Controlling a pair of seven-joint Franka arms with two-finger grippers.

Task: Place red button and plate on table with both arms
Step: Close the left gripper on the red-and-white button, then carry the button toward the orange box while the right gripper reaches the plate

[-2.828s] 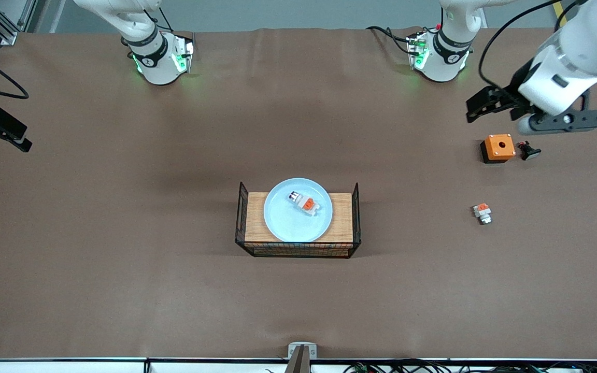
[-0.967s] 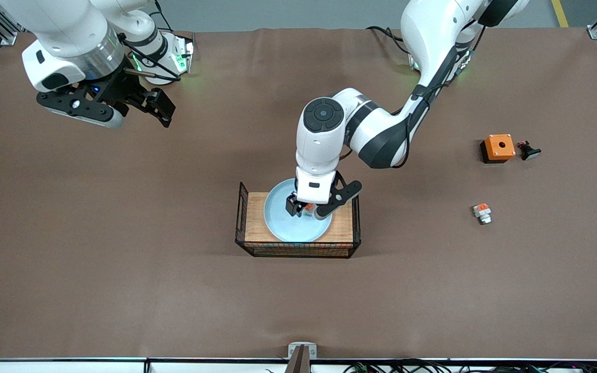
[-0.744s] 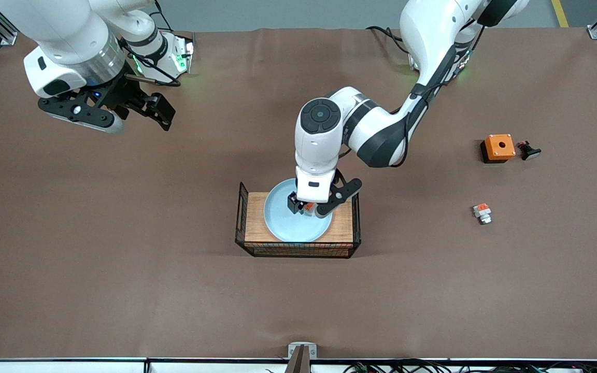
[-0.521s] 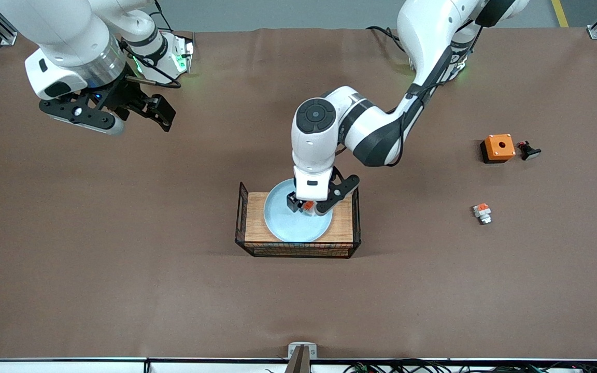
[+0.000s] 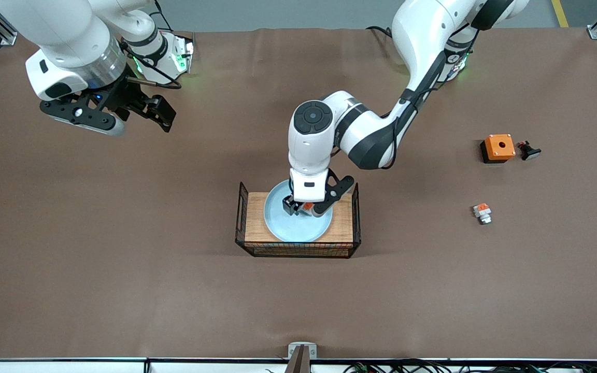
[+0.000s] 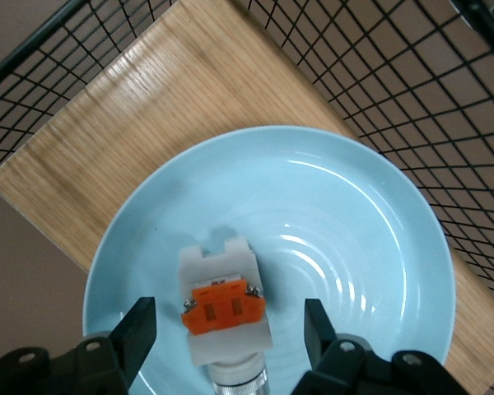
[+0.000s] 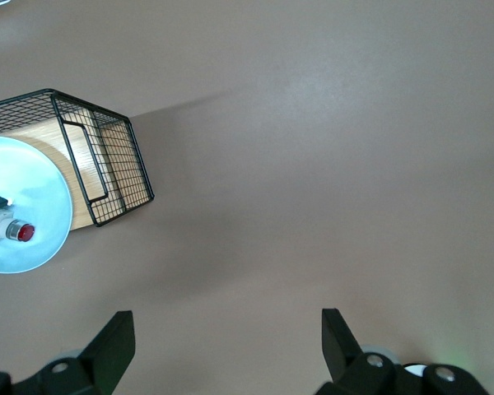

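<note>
Left tool point(image 6: 228, 329), spread, straddles the red button point(image 6: 225, 313) lying in the plate point(image 5: 280, 228) on the wooden rack point(image 5: 343, 223); closing off-centre might skid the button across the glaze. Right tool point(image 5: 157, 111), spread too, waits over bare worktop point(image 5: 122, 259) toward its own end.

I count one round pale blue plate point(image 5: 288, 228), one wooden-topped black wire rack point(image 5: 342, 223), two small white-and-orange blocks point(image 6: 225, 311) point(image 5: 482, 213), one orange box with a hole point(image 5: 498, 147), one small black part point(image 5: 528, 151), two white arms.
</note>
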